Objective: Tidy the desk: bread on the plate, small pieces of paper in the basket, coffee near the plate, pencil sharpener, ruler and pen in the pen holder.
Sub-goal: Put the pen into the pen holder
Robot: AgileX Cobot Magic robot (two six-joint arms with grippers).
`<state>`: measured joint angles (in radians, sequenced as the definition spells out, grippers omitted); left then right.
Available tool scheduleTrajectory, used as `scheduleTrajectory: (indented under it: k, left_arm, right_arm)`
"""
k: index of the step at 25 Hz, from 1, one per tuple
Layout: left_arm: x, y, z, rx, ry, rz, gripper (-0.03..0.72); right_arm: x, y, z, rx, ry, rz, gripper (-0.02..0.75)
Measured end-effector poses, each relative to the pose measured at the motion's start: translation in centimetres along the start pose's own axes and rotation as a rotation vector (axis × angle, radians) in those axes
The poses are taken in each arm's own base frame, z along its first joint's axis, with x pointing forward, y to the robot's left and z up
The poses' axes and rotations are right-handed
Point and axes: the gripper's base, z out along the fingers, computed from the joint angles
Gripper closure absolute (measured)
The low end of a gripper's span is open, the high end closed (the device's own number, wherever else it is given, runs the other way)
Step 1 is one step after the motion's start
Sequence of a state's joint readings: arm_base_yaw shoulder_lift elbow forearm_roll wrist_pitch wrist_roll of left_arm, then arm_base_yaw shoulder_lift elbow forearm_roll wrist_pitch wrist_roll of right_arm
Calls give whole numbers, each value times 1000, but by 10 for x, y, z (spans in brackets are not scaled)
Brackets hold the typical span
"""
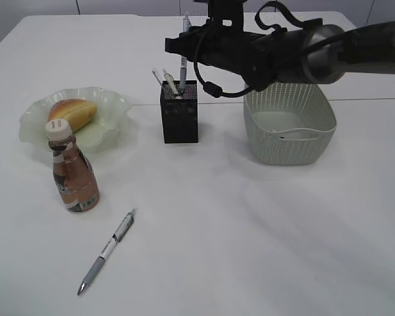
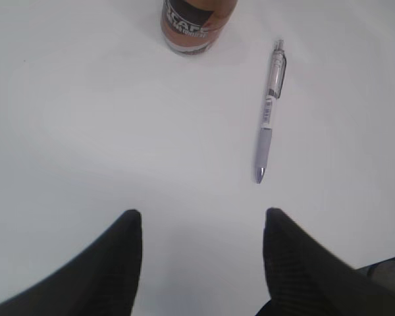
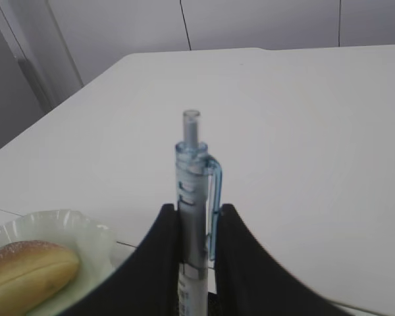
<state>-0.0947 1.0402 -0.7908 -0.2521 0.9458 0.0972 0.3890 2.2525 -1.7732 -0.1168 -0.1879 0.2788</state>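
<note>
While the bread (image 1: 71,112) lies on the plate (image 1: 112,105), the coffee (image 1: 72,172) stands just beside it. A pen (image 1: 106,251) lies loose on the table, ahead of the spread left gripper (image 2: 201,227). The holder (image 1: 180,112) contains upright items. The right gripper (image 3: 196,230) pinches a blue pen (image 3: 196,197) above it. The basket (image 1: 289,125) holds paper.

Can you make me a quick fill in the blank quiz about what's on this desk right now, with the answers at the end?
1. The bread lies on the ____.
2. The right gripper is shut on a blue pen directly above the black ____.
3. The coffee bottle stands upright on the table in front of the ____.
4. The left gripper is open; on the table ahead of it lies a gray ____.

Missing words: plate; pen holder; plate; pen
</note>
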Motion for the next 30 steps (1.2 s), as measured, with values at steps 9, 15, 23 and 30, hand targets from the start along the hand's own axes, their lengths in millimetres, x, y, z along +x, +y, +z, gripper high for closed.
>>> scheduleTrajectory:
  k: [9, 15, 23, 30]
  left_arm:
    - [0, 0, 0, 0, -2, 0, 256]
    - [-1, 0, 0, -1, -15, 0, 256]
    - [-2, 0, 0, -4, -21, 1, 256]
    - [-2, 1, 0, -9, -20, 5, 256]
  right_arm:
    - [21, -6, 8, 11, 40, 0, 528]
    - [23, -7, 8, 21, 73, -1, 352]
    - [-16, -3, -33, 122, 382, 50, 340]
    - [-50, 26, -73, 81, 748, 123, 340]
